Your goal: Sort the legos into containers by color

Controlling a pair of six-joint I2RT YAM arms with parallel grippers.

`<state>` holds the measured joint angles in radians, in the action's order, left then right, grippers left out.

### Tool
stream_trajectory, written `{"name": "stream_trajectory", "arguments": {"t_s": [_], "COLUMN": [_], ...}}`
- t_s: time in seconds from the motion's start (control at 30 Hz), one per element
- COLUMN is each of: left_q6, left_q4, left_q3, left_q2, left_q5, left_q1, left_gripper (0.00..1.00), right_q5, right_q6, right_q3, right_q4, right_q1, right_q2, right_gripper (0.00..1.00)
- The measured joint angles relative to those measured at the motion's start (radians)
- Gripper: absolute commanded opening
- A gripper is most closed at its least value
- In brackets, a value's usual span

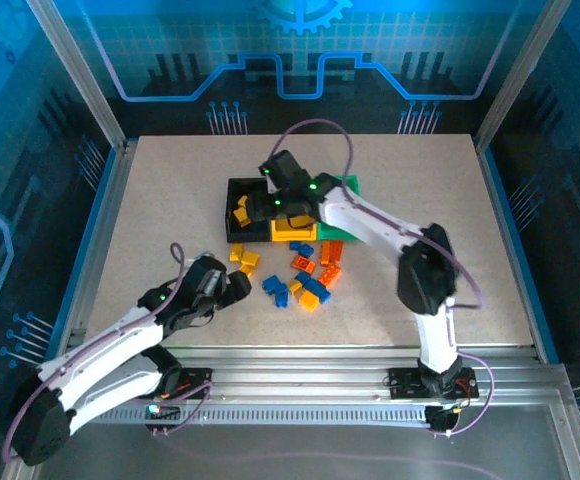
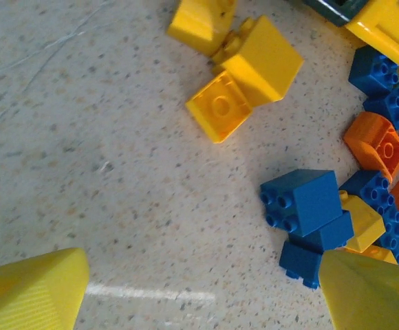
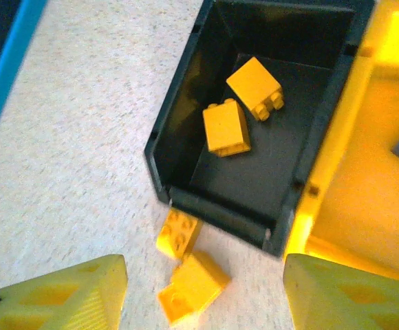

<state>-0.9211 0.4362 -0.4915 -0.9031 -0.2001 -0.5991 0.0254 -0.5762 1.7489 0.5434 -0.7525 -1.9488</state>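
Legos (image 1: 305,280) cluster beside the wide-open left hand (image 2: 201,254); right hand (image 3: 203,260) gapes empty by the black bin (image 3: 179,130).

speckled beige counter (image 1: 160,210) sits inside a frame of silver metal rails (image 1: 310,385), with glowing blue circuit-pattern panels (image 1: 390,50) round the back and sides.

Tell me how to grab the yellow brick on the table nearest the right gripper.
Come straight down and pinch the yellow brick across its two smooth flanks. Bare table lies on both sides, whereas a studded brick and the black bin wall crowd its far end. It sits skewed, so likely twist the wrist.
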Motion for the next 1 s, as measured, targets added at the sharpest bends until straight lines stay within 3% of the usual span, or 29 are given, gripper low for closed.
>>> {"name": "stream_trajectory", "arguments": {"t_s": [0.2,0.4,0.7,1.0], "left_q6": [0.087,0.204,0.317,0.355], "left_q4": [-0.053,-0.09,-0.106,-0.115], "left_q3": [-0.122,-0.285,-0.427,-0.436], "left_q2": [-0.254,-0.503,-0.721,-0.81], "left_q5": [-0.014,-0.116,-0.251,-0.295], "left_q1": [0.0,0.001,0.001,-0.006], "left_gripper": [0.73,0.67,0.63,0.56], "right_q5": [0.027,0.035,0.035,0.035], "right_q6": [-0.011,-0.033,-0.056,-0.063], "right_q3": [-0.312,-0.524,-0.626,-0.651], "right_q4": [-0.084,-0.104,-0.113,-0.127], "right_q1": [0.001,0.014,0.057,0.089], "right_q2": [0.27,0.393,0.519,0.579], "right_gripper": [0.63,0.63,0.64,0.64]}}
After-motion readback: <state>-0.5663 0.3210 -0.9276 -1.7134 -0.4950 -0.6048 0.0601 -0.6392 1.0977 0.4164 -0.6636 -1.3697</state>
